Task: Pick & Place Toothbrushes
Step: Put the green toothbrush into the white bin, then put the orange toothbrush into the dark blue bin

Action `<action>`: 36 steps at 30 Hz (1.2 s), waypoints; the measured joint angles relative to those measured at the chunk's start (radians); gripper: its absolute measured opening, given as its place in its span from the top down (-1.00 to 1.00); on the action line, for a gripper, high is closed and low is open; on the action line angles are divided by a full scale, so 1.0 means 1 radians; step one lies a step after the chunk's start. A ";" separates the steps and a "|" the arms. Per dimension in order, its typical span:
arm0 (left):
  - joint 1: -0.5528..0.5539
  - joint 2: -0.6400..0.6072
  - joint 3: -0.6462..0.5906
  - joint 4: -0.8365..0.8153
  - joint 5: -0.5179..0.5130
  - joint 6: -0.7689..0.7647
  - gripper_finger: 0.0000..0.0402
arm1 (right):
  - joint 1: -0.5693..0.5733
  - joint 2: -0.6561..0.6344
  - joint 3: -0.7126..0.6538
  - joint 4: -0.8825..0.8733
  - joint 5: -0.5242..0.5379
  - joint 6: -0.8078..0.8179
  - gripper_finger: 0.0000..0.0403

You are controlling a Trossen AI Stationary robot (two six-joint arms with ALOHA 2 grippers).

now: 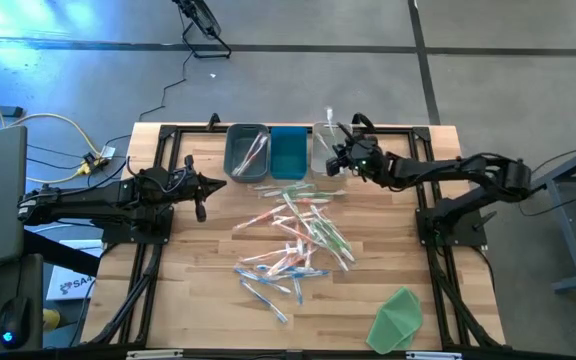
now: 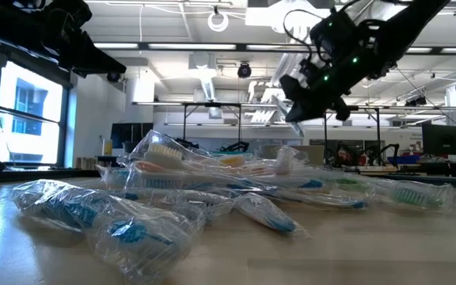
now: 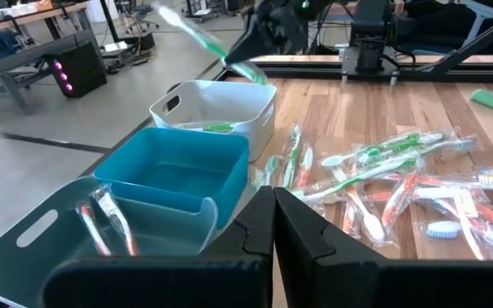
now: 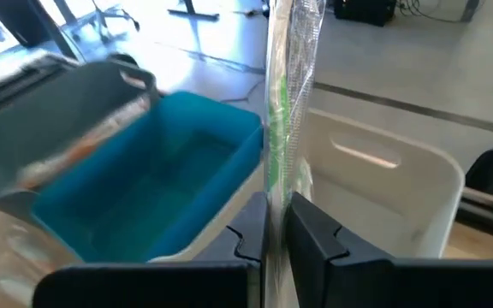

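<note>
A loose heap of wrapped toothbrushes (image 1: 293, 235) is spread over the middle of the wooden table (image 1: 198, 300), with a few stragglers toward 7 o'clock of the heap. At 12 o'clock of the heap, along the table's far edge, three bins are lined up touching one another: a grey bin (image 1: 247, 151) holding a couple of pink brushes, a blue bin (image 1: 288, 152) that appears empty, and a white bin (image 1: 325, 150) in which at least one green brush is seen from the left wrist view. The right gripper (image 1: 340, 158) is held above the white bin, at about 1 o'clock of the heap, its fingers closed on a green toothbrush (image 4: 277, 111) in a clear wrapper; the brush is gripped near its lower end and stands up past the fingers. The left gripper (image 1: 208, 183) is parked at 10 o'clock of the heap, just beside the grey bin, fingers pressed together with nothing between them. A folded green sheet (image 1: 396, 320) lies at 5 o'clock, well apart from the heap. The brushes are judged light and stiff along the handle, but the crinkled film is probably slick and springy, so a pinch on the film alone could slip. A hold across the handle's middle is likely the surest, with care taken that overlapping neighbours are not dragged up with it.
</note>
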 joint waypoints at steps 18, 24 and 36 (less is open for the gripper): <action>0.000 0.000 0.000 0.000 0.000 -0.001 1.00 | -0.062 0.160 0.004 0.059 0.029 -0.066 0.91; 0.000 0.000 0.000 0.000 0.000 -0.001 1.00 | -0.071 0.160 0.004 0.063 0.028 -0.075 0.80; 0.000 0.000 0.000 0.000 0.000 -0.001 1.00 | -0.070 0.159 0.004 0.061 0.023 -0.130 0.41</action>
